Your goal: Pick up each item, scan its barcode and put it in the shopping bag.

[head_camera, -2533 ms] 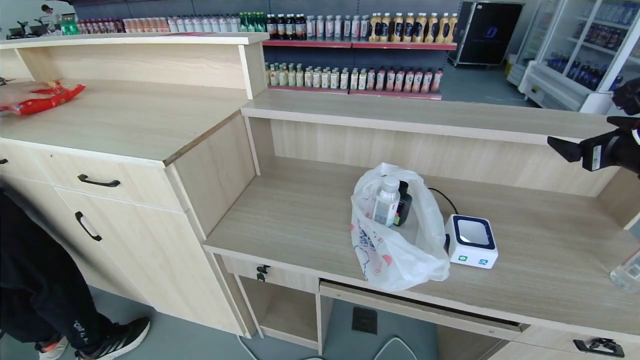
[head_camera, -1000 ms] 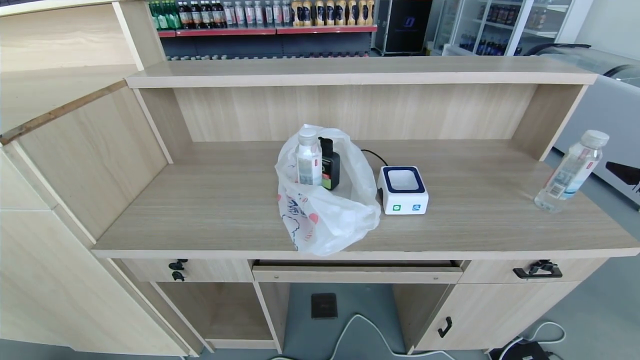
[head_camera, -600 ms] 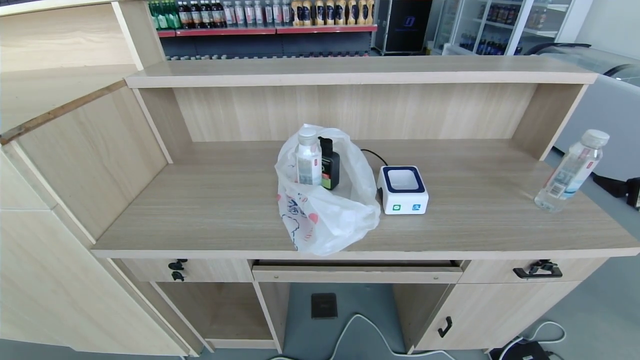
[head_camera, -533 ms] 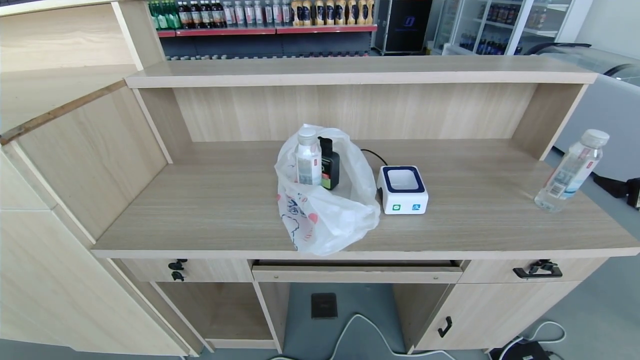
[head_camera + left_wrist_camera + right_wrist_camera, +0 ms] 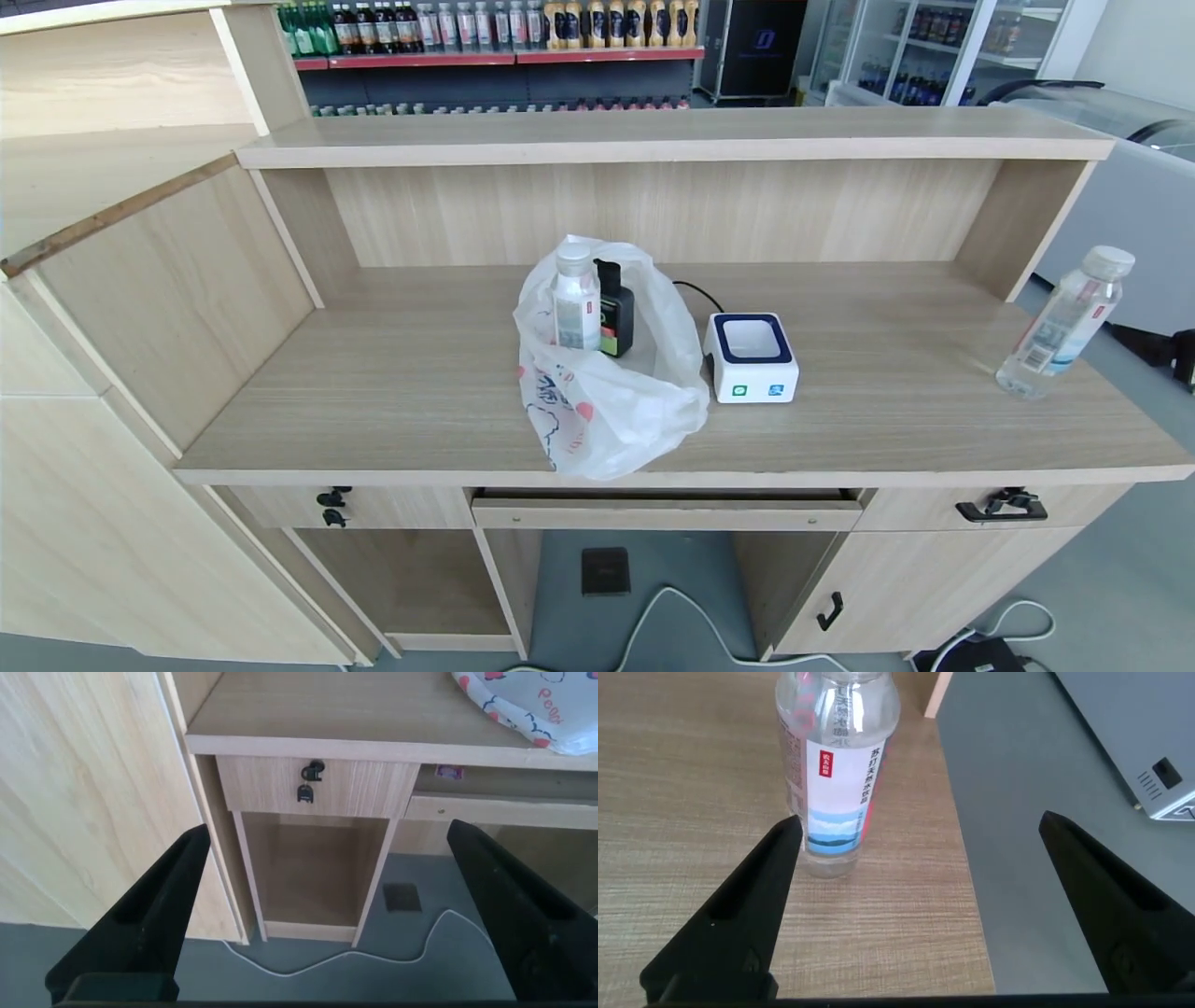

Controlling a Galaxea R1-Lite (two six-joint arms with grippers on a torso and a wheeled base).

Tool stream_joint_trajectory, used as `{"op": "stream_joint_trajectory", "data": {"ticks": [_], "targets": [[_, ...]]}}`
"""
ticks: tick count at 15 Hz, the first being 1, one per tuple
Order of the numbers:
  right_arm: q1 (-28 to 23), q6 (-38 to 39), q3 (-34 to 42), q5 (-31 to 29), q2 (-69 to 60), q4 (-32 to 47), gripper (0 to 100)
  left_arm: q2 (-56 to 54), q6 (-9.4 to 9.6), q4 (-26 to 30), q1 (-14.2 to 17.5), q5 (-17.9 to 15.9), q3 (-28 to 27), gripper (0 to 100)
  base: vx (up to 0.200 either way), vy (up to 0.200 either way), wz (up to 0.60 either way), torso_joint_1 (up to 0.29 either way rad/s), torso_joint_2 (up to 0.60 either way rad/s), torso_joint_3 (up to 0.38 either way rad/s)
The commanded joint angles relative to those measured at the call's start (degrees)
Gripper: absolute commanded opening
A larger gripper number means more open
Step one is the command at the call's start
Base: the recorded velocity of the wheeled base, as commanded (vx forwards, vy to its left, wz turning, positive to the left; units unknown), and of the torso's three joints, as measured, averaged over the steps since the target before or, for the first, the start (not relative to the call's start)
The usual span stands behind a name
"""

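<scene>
Since the water bottle (image 5: 1064,322) stands upright near the right edge of the counter (image 5: 420,373), outside the bag, it is judged the next item. The right gripper (image 5: 915,915) is seen spread wide beside it, nothing gripped, presumably lined up for a side grasp. The scanner (image 5: 752,355) lies at the bottle's 9 o'clock, well apart. The shopping bag (image 5: 607,411), just beside it at 9 o'clock, holds a pale bottle (image 5: 576,299) and a dark bottle (image 5: 614,313). The left gripper (image 5: 327,924) is held spread, high above the counter top's level, facing the drawer (image 5: 318,784).

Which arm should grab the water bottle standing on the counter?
Right. The right gripper is open with the water bottle close ahead, at the counter's right end; the left gripper faces the drawer below the left end.
</scene>
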Motion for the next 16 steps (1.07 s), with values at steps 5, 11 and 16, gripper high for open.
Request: {"op": "stream_joint_trajectory", "data": {"ticks": [5, 11, 16], "targets": [[-0.1, -0.49, 0.37, 0.01, 0.2, -0.18, 100, 0.02, -0.02, 0.0, -0.02, 0.04, 0.0, 100, 0.0, 0.0, 0.0, 0.175, -0.48, -0.292], [-2.3, -6.55, 1.95, 3.17, 10.75, -2.02, 100, 0.02, -0.02, 0.0, -0.02, 0.04, 0.0, 100, 0.0, 0.0, 0.0, 0.232, -0.58, -0.346], [-1.6, -8.4, 1.86, 3.43, 20.5, -12.39, 100, 0.02, -0.02, 0.0, -0.02, 0.04, 0.0, 100, 0.0, 0.0, 0.0, 0.125, -0.31, -0.175]]}}
